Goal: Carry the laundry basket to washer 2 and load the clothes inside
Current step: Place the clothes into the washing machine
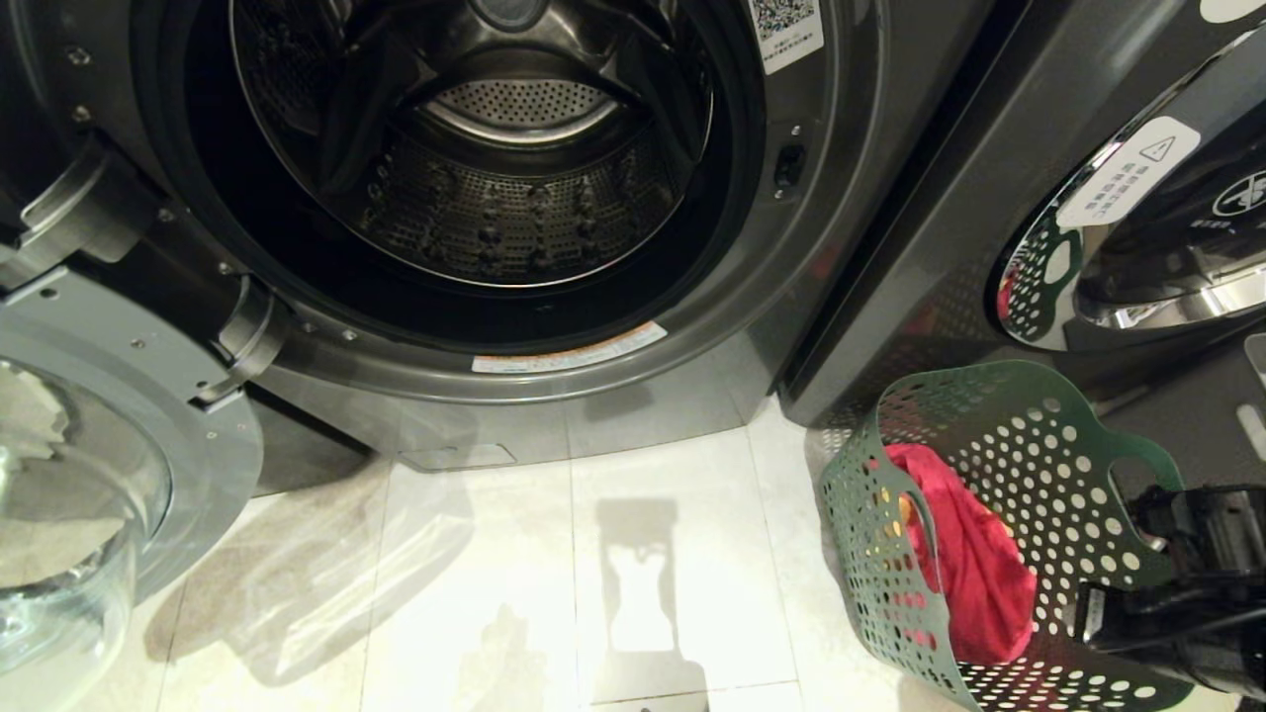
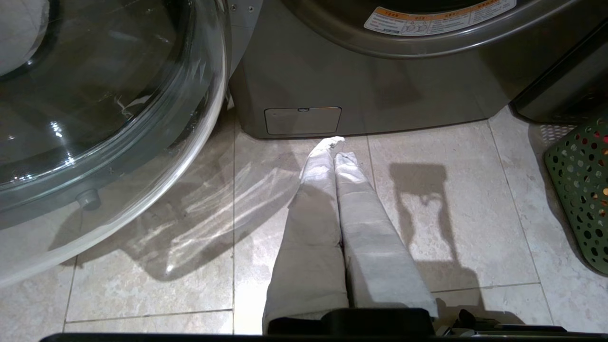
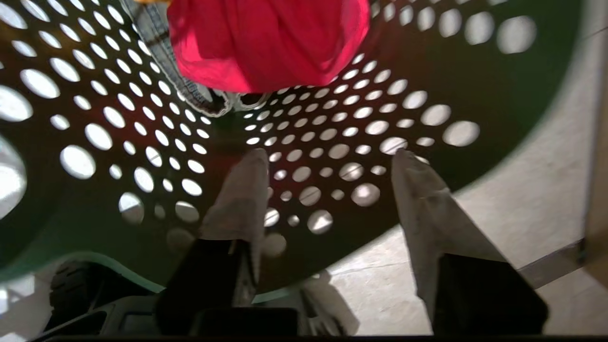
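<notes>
With washer 2 (image 1: 475, 188) standing open right in front, drum bare, door (image 1: 89, 475) swung out to the robot's left, the step in hand looks like the 1st pick from the laundry basket (image 1: 999, 554), which sits on the floor (image 1: 593, 564) to the right, just beside the next machine (image 1: 1088, 198), upright w/ its mouth facing up. Right pincer (image 3: 327, 161) is over the basket's holed wall, fingers (image 3: 237, 199) spread apart, nothing btwn them; the clothes lie further in: pink-red garment (image 3: 266, 42) on top, a denim hem (image 3: 166, 61) peeking beside it, a bit of yellow-orange barely visible at the edge. Left pincer (image 2: 335, 152) hangs well above the tiles, fingers pressed together, empty, parked. To do it well, IMO: push deeper past the wall, centre on the bunched red cloth, bite a thick fold rather than a thin edge, keep fingertips off the holes so they don't snag, then lift clear of the rim before swinging to the drum.
</notes>
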Controlling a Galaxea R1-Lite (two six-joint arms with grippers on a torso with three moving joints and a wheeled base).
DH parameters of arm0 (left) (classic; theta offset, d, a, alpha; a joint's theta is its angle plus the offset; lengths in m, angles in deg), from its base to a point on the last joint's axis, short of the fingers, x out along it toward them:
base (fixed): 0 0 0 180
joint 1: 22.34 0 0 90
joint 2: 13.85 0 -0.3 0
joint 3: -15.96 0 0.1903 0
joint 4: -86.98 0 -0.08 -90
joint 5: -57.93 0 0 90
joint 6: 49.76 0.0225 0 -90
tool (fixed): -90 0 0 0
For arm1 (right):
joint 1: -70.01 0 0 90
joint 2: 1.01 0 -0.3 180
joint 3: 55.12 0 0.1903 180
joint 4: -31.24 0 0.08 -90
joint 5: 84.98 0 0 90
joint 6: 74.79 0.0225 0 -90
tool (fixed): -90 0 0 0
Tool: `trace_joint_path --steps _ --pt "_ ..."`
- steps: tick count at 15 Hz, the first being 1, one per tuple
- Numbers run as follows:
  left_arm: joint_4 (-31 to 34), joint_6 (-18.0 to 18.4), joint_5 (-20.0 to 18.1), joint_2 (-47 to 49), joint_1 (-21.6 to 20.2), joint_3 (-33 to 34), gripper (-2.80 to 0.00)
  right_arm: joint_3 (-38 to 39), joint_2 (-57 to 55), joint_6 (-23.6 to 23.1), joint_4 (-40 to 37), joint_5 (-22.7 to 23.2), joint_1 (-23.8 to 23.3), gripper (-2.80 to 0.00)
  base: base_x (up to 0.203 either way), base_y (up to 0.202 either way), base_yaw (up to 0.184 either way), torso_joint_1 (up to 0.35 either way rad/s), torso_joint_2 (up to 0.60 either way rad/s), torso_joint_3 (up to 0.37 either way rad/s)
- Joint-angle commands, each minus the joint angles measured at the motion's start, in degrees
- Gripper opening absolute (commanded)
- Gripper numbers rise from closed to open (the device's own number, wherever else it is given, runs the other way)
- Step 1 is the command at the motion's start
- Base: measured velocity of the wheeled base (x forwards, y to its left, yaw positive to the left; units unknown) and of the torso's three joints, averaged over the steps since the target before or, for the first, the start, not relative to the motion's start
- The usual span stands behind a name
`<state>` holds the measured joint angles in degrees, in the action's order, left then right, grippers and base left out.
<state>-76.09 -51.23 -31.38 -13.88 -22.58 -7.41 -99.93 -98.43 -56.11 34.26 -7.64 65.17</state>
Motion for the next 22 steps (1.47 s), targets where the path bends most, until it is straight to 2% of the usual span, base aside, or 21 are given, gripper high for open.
trace_joint_path --steps 1,4,8,10,13,15,22 --pt "-0.07 -0.02 0.02 0.02 -0.02 2.29 -2.80 -2.21 -16.36 0.33 6.06 5.06 -2.98 0.00 0.000 0.000 0.000 0.000 0.00 0.000" --pt "-0.07 -0.02 0.02 0.02 -0.02 2.29 -2.80 -14.64 -27.74 0.12 8.49 13.68 -7.93 0.00 0.000 0.000 0.000 0.000 0.00 0.000" --pt "-0.07 -0.02 0.02 0.02 -0.02 2.29 -2.80 -30.83 -38.92 -4.45 7.69 19.60 -10.84 0.00 0.000 0.000 0.000 0.000 0.00 0.000" --pt "-0.07 -0.02 0.02 0.02 -0.02 2.29 -2.80 -36.13 -41.93 -6.29 7.27 27.21 -10.92 0.00 0.000 0.000 0.000 0.000 0.00 0.000" --pt "-0.07 -0.02 0.02 0.02 -0.02 2.29 -2.80 -39.83 -42.81 -9.25 6.80 34.48 -10.74 0.00 0.000 0.000 0.000 0.000 0.00 0.000" --pt "-0.07 -0.02 0.02 0.02 -0.02 2.29 -2.80 -40.61 -42.59 -9.28 6.73 35.85 -10.53 0.00 0.000 0.000 0.000 0.000 0.00 0.000" --pt "-0.07 -0.02 0.02 0.02 -0.02 2.29 -2.80 -43.95 -45.66 -9.37 7.36 36.03 -4.73 0.00 0.000 0.000 0.000 0.000 0.00 0.000"
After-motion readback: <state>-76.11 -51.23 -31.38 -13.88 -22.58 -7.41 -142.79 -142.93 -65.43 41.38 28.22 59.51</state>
